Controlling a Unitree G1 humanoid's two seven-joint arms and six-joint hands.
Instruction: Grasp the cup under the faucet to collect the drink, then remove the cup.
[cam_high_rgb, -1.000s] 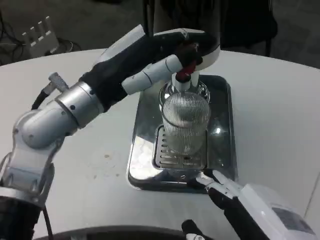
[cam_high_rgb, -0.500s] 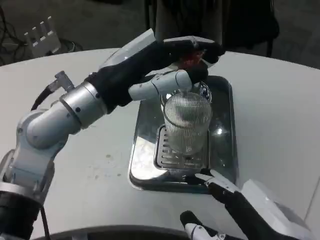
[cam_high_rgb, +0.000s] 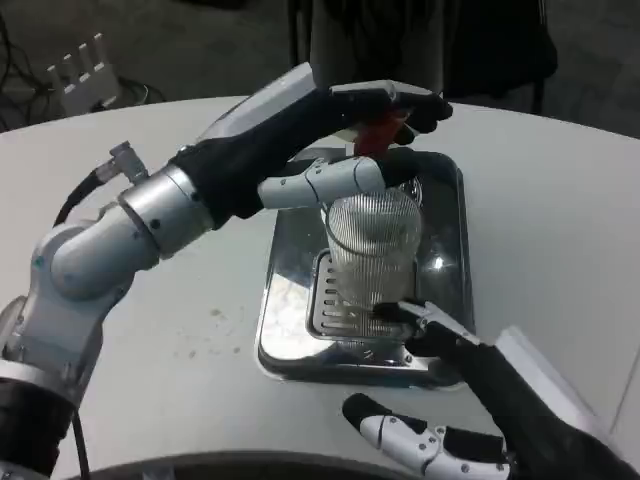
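On the white table (cam_high_rgb: 560, 220) a shiny metal tray (cam_high_rgb: 447, 262) is lying with a slotted drip grate (cam_high_rgb: 330, 310) set into its near half; a clear ribbed cup (cam_high_rgb: 373, 247) is standing upright on that grate, directly beneath a red tap lever (cam_high_rgb: 377, 132) that is projecting from a pale dispenser body (cam_high_rgb: 375, 40) behind the cup; whether any liquid is sitting in the cup cannot be told. From the near left the silver left forearm (cam_high_rgb: 125, 230) is reaching across the table, and the left hand (cam_high_rgb: 300, 135) is lying over the lever; its dark fingers are curling round the red part while a white finger is stretching across just above the cup's rim, so the hand is grasping the lever. At the near right the right hand (cam_high_rgb: 470, 400) is hovering well above the tray's front edge, holding nothing; its fingers are spread apart, one black-and-white fingertip (cam_high_rgb: 405, 312) is in the air, overlapping the cup's base in the view, and another finger is extending above the table in front of the tray; contact with the cup cannot be confirmed. Behind the table, at the far left, a white slotted object (cam_high_rgb: 80, 68) is sitting on the dark floor.
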